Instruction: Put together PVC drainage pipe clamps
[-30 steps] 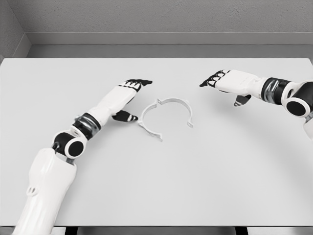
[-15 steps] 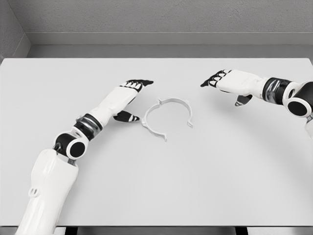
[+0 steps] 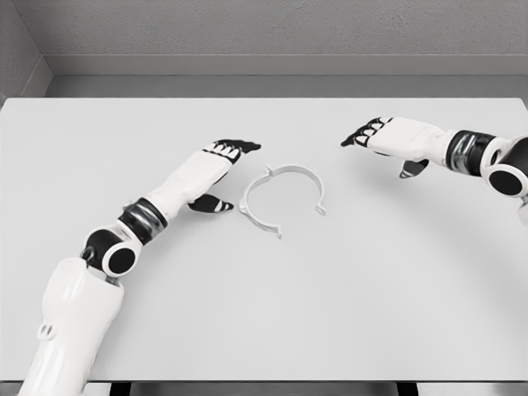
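A white open-ring pipe clamp (image 3: 283, 198) lies flat on the white table (image 3: 264, 313), its gap facing the near right. My left hand (image 3: 221, 169) rests just left of the clamp, fingers stretched out and thumb pointing at the ring, a small gap between them. My right hand (image 3: 381, 140) hovers up and to the right of the clamp, fingers extended toward the left, holding nothing.
The table's back edge stands a little away from a grey wall (image 3: 264, 33). My left forearm (image 3: 148, 214) crosses the table's left half, and the right forearm (image 3: 470, 153) comes in from the right edge.
The clamp slid slightly to the right, then stayed put. My left hand has pulled back a little to the left and down; the right hand has shifted slightly right.
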Controlling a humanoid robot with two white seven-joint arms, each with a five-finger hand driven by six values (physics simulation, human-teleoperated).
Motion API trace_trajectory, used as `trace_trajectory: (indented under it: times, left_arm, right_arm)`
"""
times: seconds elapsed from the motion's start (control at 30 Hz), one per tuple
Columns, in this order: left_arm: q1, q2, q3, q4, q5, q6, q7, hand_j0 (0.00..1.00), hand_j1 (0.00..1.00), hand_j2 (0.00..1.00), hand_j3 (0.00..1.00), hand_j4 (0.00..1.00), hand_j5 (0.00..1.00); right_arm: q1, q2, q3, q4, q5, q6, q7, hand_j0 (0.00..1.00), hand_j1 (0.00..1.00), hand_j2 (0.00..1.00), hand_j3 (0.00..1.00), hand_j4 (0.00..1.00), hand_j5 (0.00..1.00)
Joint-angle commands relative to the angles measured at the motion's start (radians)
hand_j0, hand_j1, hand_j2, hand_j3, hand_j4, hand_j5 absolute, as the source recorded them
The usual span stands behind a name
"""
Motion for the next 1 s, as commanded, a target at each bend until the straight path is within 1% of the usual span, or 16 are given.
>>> trace_trajectory:
  times: [0.0, 0.17, 0.47, 0.5, 0.67, 0.97]
  left_arm:
    - [0.0, 0.002, 0.001, -0.004, 0.007, -0.024, 0.001, 1.0, 1.0, 1.0, 1.0, 1.0, 1.0]
    - [0.008, 0.003, -0.001, -0.005, 0.007, -0.024, -0.001, 1.0, 1.0, 1.0, 1.0, 1.0, 1.0]
    - [0.003, -0.006, -0.005, 0.005, -0.004, -0.022, -0.002, 1.0, 1.0, 1.0, 1.0, 1.0, 1.0]
    - [0.002, -0.007, -0.018, 0.005, -0.004, -0.019, -0.002, 1.0, 1.0, 1.0, 1.0, 1.0, 1.0]
    - [0.0, -0.01, -0.032, 0.005, -0.004, -0.019, -0.002, 1.0, 1.0, 1.0, 1.0, 1.0, 1.0]
    - [0.002, -0.023, -0.044, -0.002, -0.005, -0.021, -0.001, 1.0, 1.0, 1.0, 1.0, 1.0, 1.0]
  right_arm:
    - [0.0, -0.002, 0.0, 0.0, -0.003, 0.001, 0.0, 1.0, 1.0, 1.0, 1.0, 1.0, 1.0]
    - [0.0, -0.002, 0.0, 0.001, -0.003, 0.003, 0.0, 1.0, 1.0, 1.0, 1.0, 1.0, 1.0]
    - [0.002, -0.002, 0.0, 0.0, -0.003, 0.001, -0.002, 1.0, 1.0, 1.0, 1.0, 1.0, 1.0]
    - [0.002, -0.002, 0.0, 0.0, -0.003, 0.001, -0.002, 1.0, 1.0, 1.0, 1.0, 1.0, 1.0]
    - [0.0, -0.002, 0.001, -0.002, -0.003, 0.0, 0.0, 1.0, 1.0, 1.0, 1.0, 1.0, 1.0]
    - [0.0, -0.013, 0.001, -0.002, -0.003, 0.0, -0.002, 1.0, 1.0, 1.0, 1.0, 1.0, 1.0]
